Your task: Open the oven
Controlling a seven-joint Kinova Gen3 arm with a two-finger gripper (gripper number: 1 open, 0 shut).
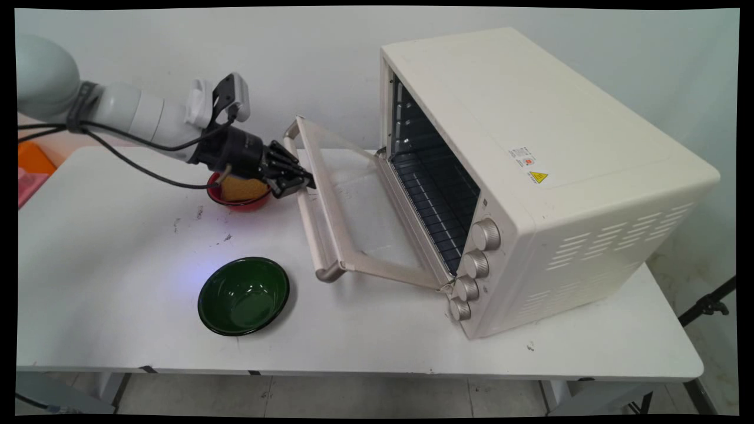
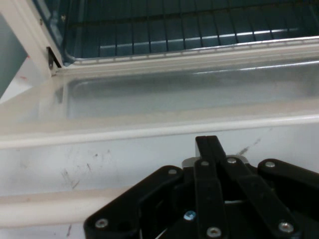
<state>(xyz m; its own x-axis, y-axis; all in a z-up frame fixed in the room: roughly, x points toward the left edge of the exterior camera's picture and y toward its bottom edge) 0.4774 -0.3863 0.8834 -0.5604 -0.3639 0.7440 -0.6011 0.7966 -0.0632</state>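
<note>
White walls close off the room behind a white desk (image 1: pixel 118 330) with rounded corners, its top marked by a few dark scuffs, and a grey tiled floor (image 1: pixel 353 397) shows under its near edge. Nearest the camera on the desk sits a dark green round bowl (image 1: pixel 243 296), upright. To its right stands a cream-coloured boxy toaster oven (image 1: pixel 548 176), turned at an angle, with four round metal knobs (image 1: pixel 475 266) stacked down its front corner. Its glass-paned door (image 1: pixel 347 206) hangs open, tilted down toward the desk, and the cream bar handle (image 1: pixel 309 212) runs along its outer edge. A dark wire rack (image 1: pixel 433 194) shows inside the cavity. Farther back, left of the door, a red round bowl (image 1: pixel 238 199) holds a tan, spongy-looking block (image 1: pixel 242 187). Just above that bowl the black two-finger gripper (image 1: pixel 300 181) reaches slanting down from the left, and its fingers (image 2: pixel 207 149) are brought narrowly together with nothing between them. Their tips sit at the door's handle, pressed against it or just beside it; contact cannot be told for certain. In the hand view the closed fingertips point over the handle at the glass pane, with the rack beyond. At the far left edge, beyond the desk, orange and pink objects (image 1: pixel 32 168) show partly.
</note>
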